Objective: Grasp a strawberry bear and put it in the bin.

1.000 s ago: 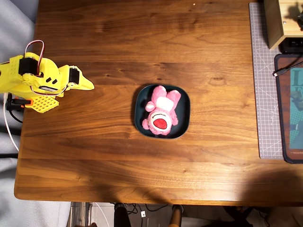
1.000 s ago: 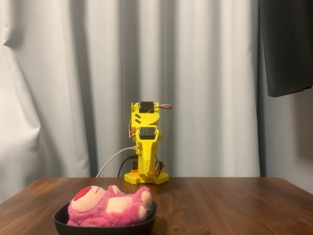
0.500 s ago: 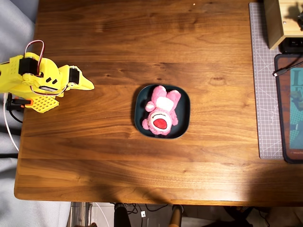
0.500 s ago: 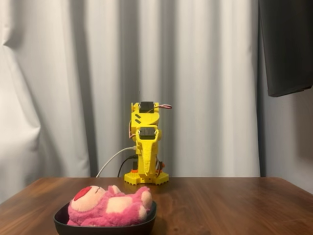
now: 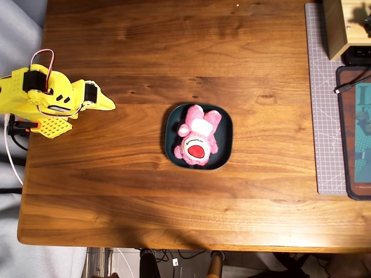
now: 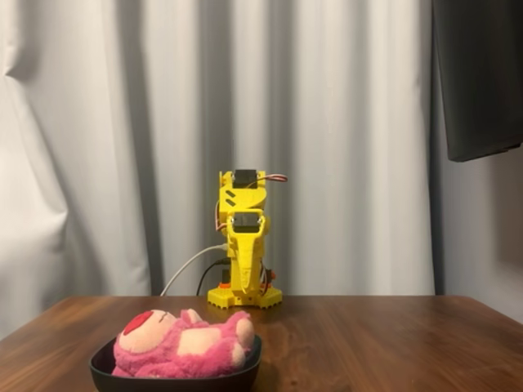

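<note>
- Your gripper sits folded back at the left edge of the table in the overhead view, its yellow fingers drawn together to a point with nothing between them.
- From that tip, the strawberry bear lies well apart, off to the right and slightly lower in the overhead view, with bare wood between the two.
- You can see the bear resting on its back inside the bin, red muzzle facing up, head toward the lower edge of the dish and feet toward the upper edge.
- In the fixed view the bear fills most of the bin and rises above its rim, in front of your folded arm and to its left.
- The arm stands upright on its base at the far side of the table in that view, touching neither bear nor bin.
- A grey cutting mat lies along the table's right side in the overhead view, farther from your gripper than the bin.
</note>
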`<state>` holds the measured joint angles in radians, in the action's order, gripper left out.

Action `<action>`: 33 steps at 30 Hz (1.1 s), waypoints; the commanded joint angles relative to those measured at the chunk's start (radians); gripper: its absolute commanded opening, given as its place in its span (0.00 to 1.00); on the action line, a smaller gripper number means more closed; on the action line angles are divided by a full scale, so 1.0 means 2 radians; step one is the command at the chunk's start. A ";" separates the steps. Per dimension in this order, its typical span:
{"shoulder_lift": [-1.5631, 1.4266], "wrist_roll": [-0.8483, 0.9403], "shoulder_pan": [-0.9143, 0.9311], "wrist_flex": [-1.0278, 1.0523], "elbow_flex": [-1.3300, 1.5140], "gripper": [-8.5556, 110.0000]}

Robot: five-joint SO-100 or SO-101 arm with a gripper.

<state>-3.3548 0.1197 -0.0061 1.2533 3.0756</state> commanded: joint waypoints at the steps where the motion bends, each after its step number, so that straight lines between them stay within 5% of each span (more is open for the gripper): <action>1: -0.015 0.000 -0.009 0.002 -0.008 0.07; 33: -0.015 0.000 -0.009 0.002 -0.008 0.07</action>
<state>-3.3548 0.1197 -0.0061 1.2533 3.0756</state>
